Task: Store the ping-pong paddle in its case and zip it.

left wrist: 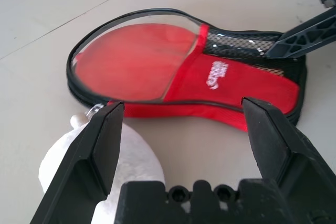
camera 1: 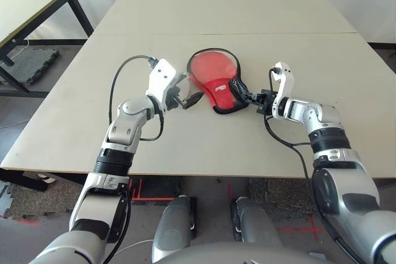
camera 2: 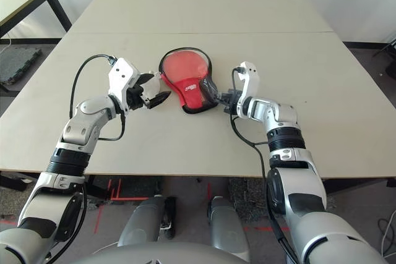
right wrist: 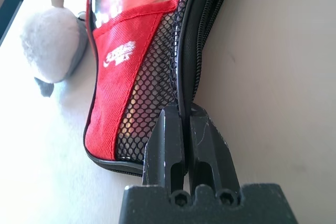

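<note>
- The case (camera 1: 218, 85), red with a black mesh panel, lies flat on the bench (camera 1: 247, 17) between both claws; its small white logo (left wrist: 215, 74) is too small to read.
- The right claw (right wrist: 185, 124), angled slightly downward, is pinched tight on the case's black zip edge.
- The left claw (left wrist: 184, 129) stands wide apart, empty, near the case.
- A whitish round plush toy (right wrist: 52, 43) sits just beside the left claw.

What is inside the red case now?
Through the clear window of the case, a round red face shows, apparently the ping-pong paddle. The handle is covered by fabric and mesh.
</note>
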`<state>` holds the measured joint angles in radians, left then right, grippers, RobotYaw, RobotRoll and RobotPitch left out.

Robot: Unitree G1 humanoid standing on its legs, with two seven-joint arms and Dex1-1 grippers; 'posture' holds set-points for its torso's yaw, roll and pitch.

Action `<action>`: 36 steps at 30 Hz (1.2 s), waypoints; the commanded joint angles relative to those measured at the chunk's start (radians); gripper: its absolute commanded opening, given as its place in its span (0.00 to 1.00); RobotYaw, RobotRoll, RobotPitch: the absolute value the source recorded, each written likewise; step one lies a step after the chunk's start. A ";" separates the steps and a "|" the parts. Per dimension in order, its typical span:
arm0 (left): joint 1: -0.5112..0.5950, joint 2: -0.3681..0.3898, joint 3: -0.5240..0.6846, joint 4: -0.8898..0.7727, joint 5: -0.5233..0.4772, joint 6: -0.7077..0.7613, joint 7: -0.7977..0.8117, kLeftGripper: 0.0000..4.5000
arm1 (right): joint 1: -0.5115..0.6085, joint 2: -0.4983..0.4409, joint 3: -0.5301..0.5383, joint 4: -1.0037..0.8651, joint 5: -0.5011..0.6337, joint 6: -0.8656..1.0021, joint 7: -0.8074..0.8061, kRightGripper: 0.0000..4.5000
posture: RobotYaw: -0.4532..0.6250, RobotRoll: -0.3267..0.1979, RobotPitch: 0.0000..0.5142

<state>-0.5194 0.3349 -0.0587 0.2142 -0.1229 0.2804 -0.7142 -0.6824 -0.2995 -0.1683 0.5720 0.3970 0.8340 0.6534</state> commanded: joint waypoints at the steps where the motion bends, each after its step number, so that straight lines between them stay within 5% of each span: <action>1: 0.007 0.001 -0.009 0.002 -0.006 0.005 0.001 1.00 | 0.055 -0.027 -0.002 -0.069 0.024 0.076 0.005 0.01 | 0.52 0.62 0.19; 21: -0.004 -0.009 -0.021 0.047 0.002 -0.021 -0.008 1.00 | 0.411 -0.311 -0.065 -0.617 0.268 0.399 0.086 0.01 | 0.48 0.62 0.23; 36: -0.024 0.009 -0.015 0.060 -0.005 -0.038 -0.026 1.00 | 0.649 -0.509 -0.110 -0.716 0.347 0.391 0.184 0.01 | 0.46 0.62 0.20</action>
<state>-0.5386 0.3340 -0.0775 0.2616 -0.1222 0.2466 -0.7318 -0.0539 -0.7899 -0.2761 -0.1253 0.7356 1.2165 0.8270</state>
